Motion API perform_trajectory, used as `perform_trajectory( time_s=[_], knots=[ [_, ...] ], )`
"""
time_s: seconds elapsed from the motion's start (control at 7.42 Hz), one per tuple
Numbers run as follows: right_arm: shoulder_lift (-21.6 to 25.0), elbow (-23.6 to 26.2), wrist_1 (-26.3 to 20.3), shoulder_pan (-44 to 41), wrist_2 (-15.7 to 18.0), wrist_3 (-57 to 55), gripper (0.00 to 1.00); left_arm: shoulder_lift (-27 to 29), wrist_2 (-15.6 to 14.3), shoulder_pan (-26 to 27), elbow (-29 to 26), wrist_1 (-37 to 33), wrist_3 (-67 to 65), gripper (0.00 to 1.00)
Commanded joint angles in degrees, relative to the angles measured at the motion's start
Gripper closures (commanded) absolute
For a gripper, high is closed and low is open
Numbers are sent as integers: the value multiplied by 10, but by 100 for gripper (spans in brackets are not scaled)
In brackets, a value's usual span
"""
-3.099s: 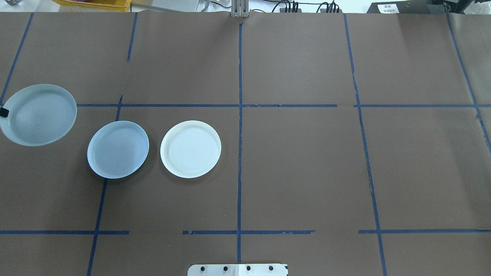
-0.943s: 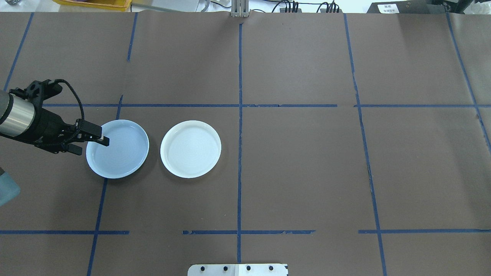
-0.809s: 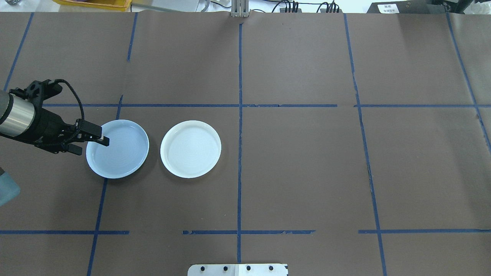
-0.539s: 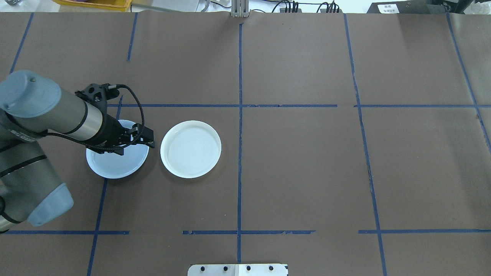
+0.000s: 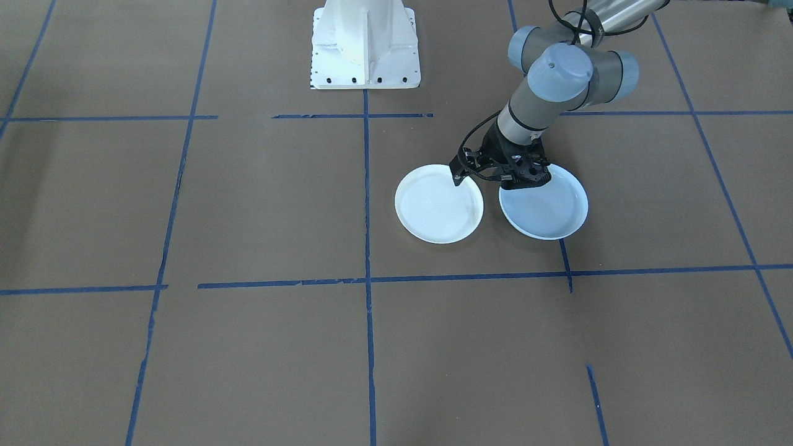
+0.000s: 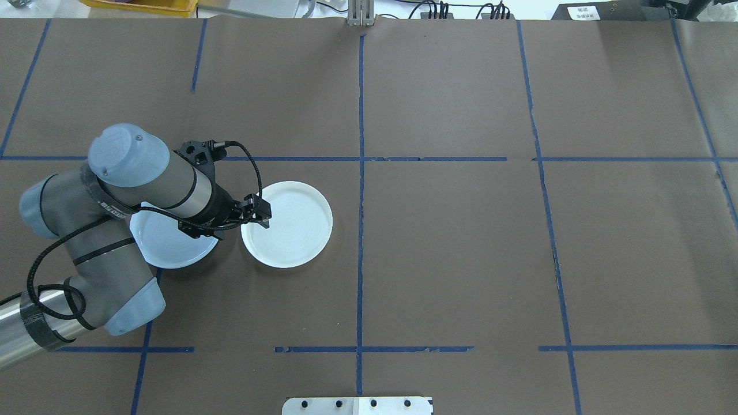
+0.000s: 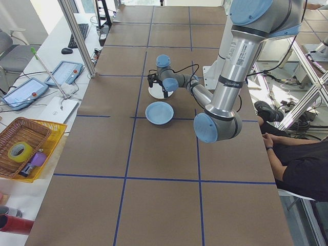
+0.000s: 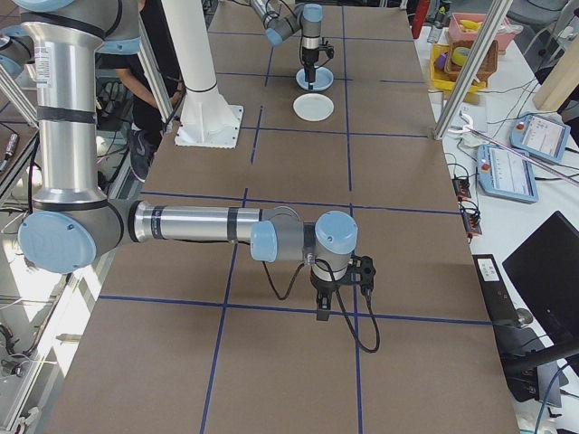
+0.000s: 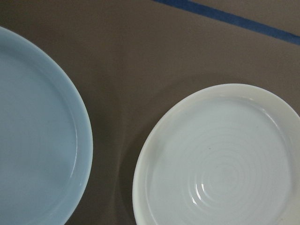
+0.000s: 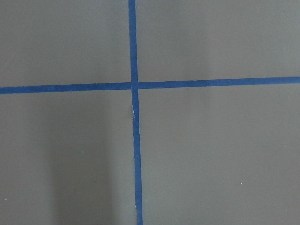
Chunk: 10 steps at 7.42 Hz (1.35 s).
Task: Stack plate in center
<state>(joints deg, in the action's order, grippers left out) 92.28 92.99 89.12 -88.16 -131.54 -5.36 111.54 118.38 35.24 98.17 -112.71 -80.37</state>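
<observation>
While the left gripper [image 6: 264, 218] hangs over the near-left rim of the white plate [image 6: 294, 227], the step in hand appears to be grasping that plate for transfer onto the pale-blue plate [image 6: 167, 248]. The fingers appear slightly apart and hold nothing, though the gap is too small to read with confidence. To do the step well, straddle the rim with one finger inside and one outside, descend until the outer finger nears the brown paper table [image 6: 461, 259], then close on the rim wall. Lift clear before traversing, since the two plates lie just beside each other with a narrow gap between them.

The white plate is round and shallow, with a low upright rim and faint concentric rings in its floor. The pale-blue plate is the same size, smooth and glossy, and sits partly under the left arm.

The right gripper [image 8: 339, 287] hovers over tape lines well apart from the plates; whether it is parted cannot be told.
</observation>
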Motion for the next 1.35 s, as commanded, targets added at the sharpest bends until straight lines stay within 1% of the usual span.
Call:
perform_trajectory(
  time_s=[0.0, 0.27, 0.81, 0.94, 1.08, 1.21],
  knots=[
    [0, 0, 0, 0, 0, 0, 0, 3, -2, -3, -37, -34, -8, 9],
    [0, 0, 0, -1, 1, 0, 0, 4, -2, -9, -43, -36, -8, 23],
    [0, 0, 0, 0, 0, 1, 0, 3, -2, -12, -47, -36, -7, 62],
    [0, 0, 0, 0, 0, 0, 0, 3, -2, -12, -47, -36, -7, 75],
    [0, 0, 0, 0, 0, 0, 0, 3, -1, -12, -47, -36, -6, 96],
    [0, 0, 0, 0, 1, 0, 0, 3, -1, -11, -41, -36, -2, 100]
  ],
)
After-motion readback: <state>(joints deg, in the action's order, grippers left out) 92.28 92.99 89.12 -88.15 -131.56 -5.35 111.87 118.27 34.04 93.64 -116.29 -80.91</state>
